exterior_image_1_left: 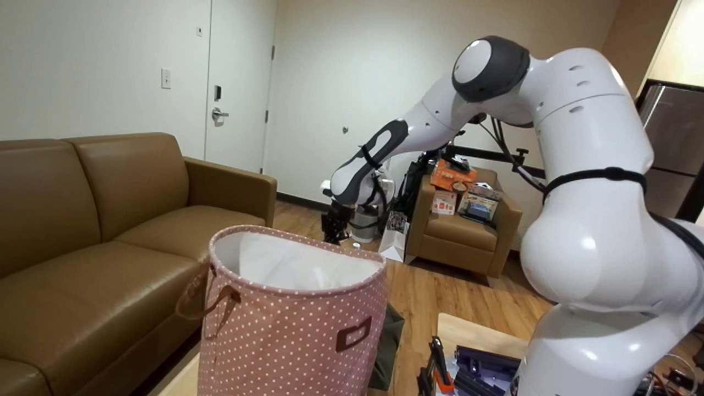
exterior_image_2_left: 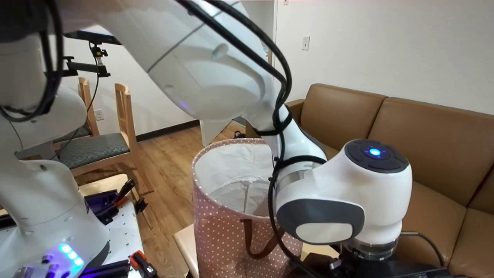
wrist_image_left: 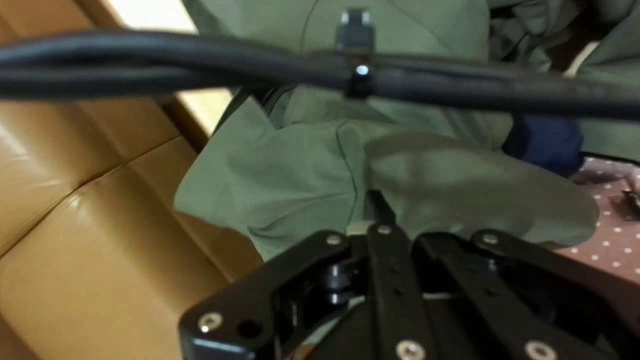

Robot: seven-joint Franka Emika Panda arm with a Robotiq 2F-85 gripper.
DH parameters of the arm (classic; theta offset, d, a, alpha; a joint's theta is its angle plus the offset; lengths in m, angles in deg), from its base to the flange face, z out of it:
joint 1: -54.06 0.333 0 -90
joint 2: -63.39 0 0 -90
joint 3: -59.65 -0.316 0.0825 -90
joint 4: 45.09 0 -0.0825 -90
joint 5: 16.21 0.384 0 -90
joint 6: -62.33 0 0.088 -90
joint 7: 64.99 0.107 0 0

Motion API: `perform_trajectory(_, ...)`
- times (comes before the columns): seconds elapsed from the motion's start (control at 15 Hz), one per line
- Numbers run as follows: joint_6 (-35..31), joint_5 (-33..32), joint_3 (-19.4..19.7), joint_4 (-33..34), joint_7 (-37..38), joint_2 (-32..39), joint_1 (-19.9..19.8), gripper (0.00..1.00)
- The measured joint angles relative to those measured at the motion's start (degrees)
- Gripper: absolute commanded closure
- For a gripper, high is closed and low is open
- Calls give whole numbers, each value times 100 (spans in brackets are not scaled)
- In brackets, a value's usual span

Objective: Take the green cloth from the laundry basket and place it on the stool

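Centrally, one green cloth (wrist_image_left: 300, 175), limp and loosely folded, fills the middle of the wrist view; it is outside the laundry basket (exterior_image_1_left: 286, 335), and part of it shows beside the basket's wall in an exterior view. One dark blue object (wrist_image_left: 542, 142) adjoins its edge. The single gripper (wrist_image_left: 381, 207) reaches over the cloth, its two fingers (wrist_image_left: 392, 272) closed together; whether a fold is pinched between their tips cannot be told. Container: one basket, pinkish-red with white dots, its mouth facing upward. Inside, white lining (exterior_image_2_left: 227, 166) covers the visible wall and floor, the remainder being hidden by the robot arm (exterior_image_2_left: 347, 185). One stool (exterior_image_2_left: 184, 247), pale and wooden, is partly seen next to the basket; whether it supports the basket cannot be told. Farther out, one brown sofa (exterior_image_1_left: 132, 264) appears in both exterior views. One armchair (exterior_image_1_left: 461, 230) bears at least three boxes (exterior_image_1_left: 444, 202), one of them orange. Two wooden chairs (exterior_image_2_left: 96, 150) with grey seats stand near a wall. On the white table (exterior_image_2_left: 129, 227) beneath the arm's base lie two black-and-orange clamps (exterior_image_2_left: 143, 263) and several dark and purple parts (exterior_image_1_left: 487, 360), too crowded to count.
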Motion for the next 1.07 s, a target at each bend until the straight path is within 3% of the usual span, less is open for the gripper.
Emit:
perform_trajectory(0.07,262,0,390,103,111,72,376,74)
perform_trajectory(0.2,816,0,1007,260,333,206,1013,65)
perform_trajectory(0.33,1414,29,1365,413,378,310,1452,53)
perform_trajectory(0.53,2002,153,1541,572,378,363,1758,34)
perform_trajectory(0.87,2134,756,1497,717,223,144,1815,2)
perform_trajectory(1.07,2130,856,1473,662,55,-355,1845,0)
